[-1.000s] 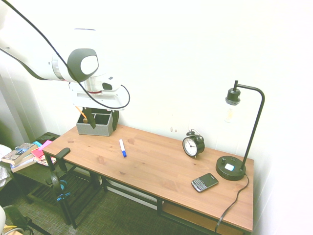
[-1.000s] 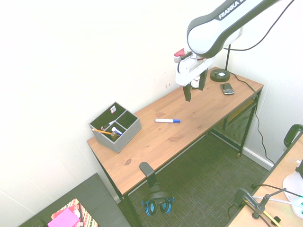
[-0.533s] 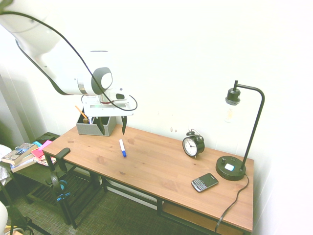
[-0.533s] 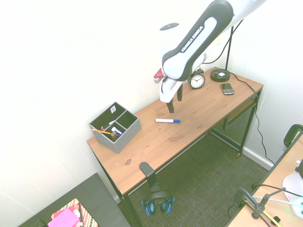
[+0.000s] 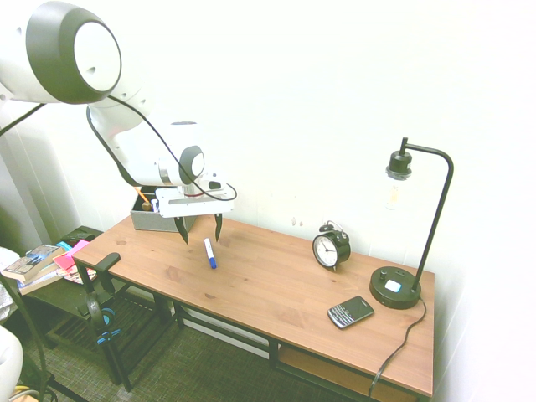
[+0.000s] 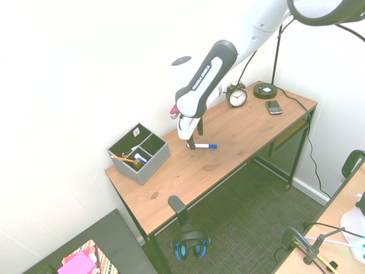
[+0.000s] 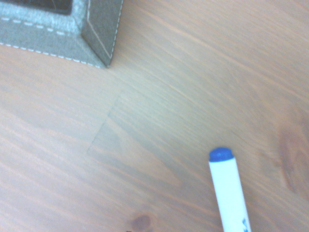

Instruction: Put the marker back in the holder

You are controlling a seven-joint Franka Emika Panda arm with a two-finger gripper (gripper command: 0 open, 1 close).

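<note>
White and blue, our marker (image 5: 210, 253) lies on the desk (image 5: 276, 289), its length running near to far, just right of our empty gripper (image 5: 200, 229), fingers spread apart above the wood.

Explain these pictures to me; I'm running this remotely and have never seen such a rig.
The machine is one white robot arm with a white gripper with two black fingers, open and holding nothing above the brown wooden desk. Two pictures come from cameras on opposite sides; the third, from its wrist, looks closely down. On the desk lie a white marker with a blue cap and a black keyboard phone. A grey compartmented box, round black clock and black lamp stand there too.
</note>
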